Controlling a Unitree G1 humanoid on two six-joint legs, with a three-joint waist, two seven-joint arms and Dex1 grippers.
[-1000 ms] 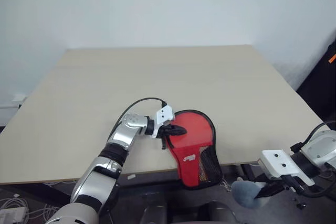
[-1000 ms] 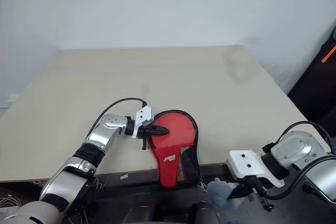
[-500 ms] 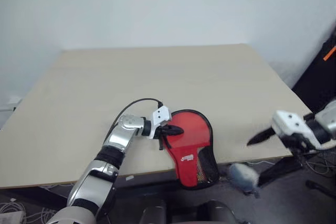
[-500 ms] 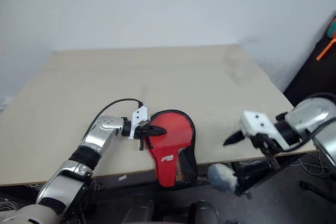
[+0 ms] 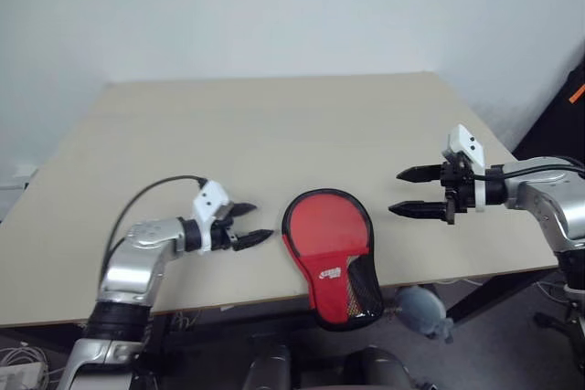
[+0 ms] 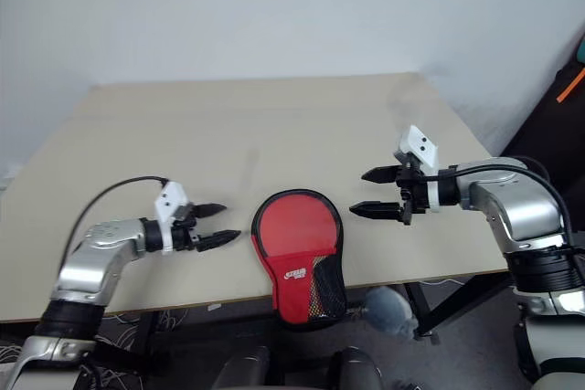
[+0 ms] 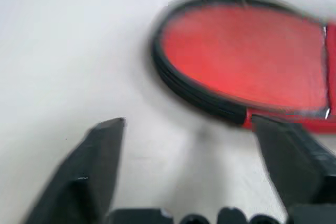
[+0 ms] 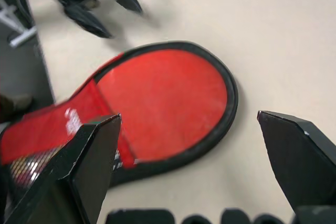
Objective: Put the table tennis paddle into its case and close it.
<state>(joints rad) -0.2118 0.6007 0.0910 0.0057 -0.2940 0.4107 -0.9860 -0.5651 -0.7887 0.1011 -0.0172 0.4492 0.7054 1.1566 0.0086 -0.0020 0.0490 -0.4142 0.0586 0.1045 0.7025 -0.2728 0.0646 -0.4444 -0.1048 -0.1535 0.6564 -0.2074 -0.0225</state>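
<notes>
Pulled back from the case [image 5: 331, 253] since a second ago: left gripper [image 5: 249, 225], then pinched at the case's left rim, now apart from it with black fingers spread wide. Swung up from below the table edge: right gripper [image 5: 410, 191], now over the table [image 5: 274, 125] on the case's right, fingers equally wide, holding nothing.

Seen from the head views: case flat at the near edge of the table, round end on the wood, narrow mesh end with the white logo hanging past the edge. Red fills its clear side (paddle or printed panel, cannot tell which). Between the two grippers, touching neither. Below the edge, just right of the case's narrow end, a small grey-blue roundish lump [image 5: 421, 309]. Black cable [image 5: 146, 203] looping over the left arm. Rest of the tabletop bare wood, white wall behind.

Seen from the left wrist: two spread fingers [image 7: 94, 169] framing the black zipper rim and red face of the case, near but not touching.

Seen from the right wrist: wide fingers [image 8: 89, 166] either side of the case's round end, with the left gripper beyond it, open.
</notes>
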